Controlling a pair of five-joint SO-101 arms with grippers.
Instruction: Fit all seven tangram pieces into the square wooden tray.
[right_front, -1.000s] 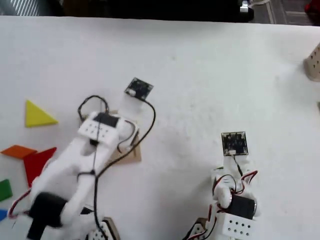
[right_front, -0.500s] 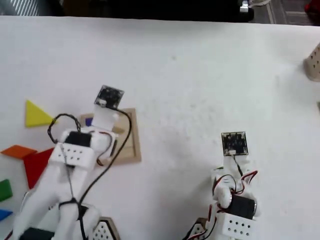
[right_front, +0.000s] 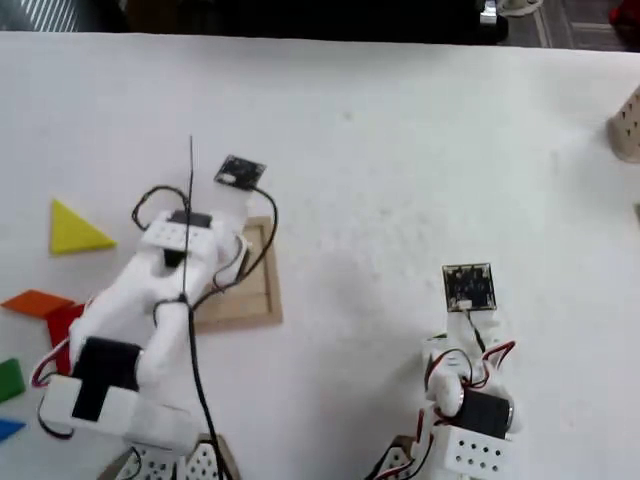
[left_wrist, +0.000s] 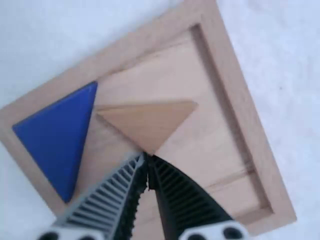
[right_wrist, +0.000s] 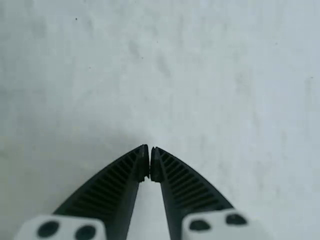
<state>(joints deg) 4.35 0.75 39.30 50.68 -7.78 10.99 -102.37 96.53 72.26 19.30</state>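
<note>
Left claw (left_wrist: 147, 172), right claw (right_wrist: 150, 164): both closed.

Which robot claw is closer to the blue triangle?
Left. The left gripper hangs over the wooden tray beside the blue triangle; the right gripper is over the table, far off.

We look down on a white tabletop (right_front: 420, 130), evenly lit, with faint grey smudges across its surface. Beyond its far edge we see a dark strip (right_front: 300, 18). At that strip's left end sits a pale slatted patch (right_front: 40, 14), and at its right end grey floor (right_front: 570, 22) crossed by lighter lines. A beige perforated block (right_front: 627, 128) stands at the tabletop's right edge.
</note>
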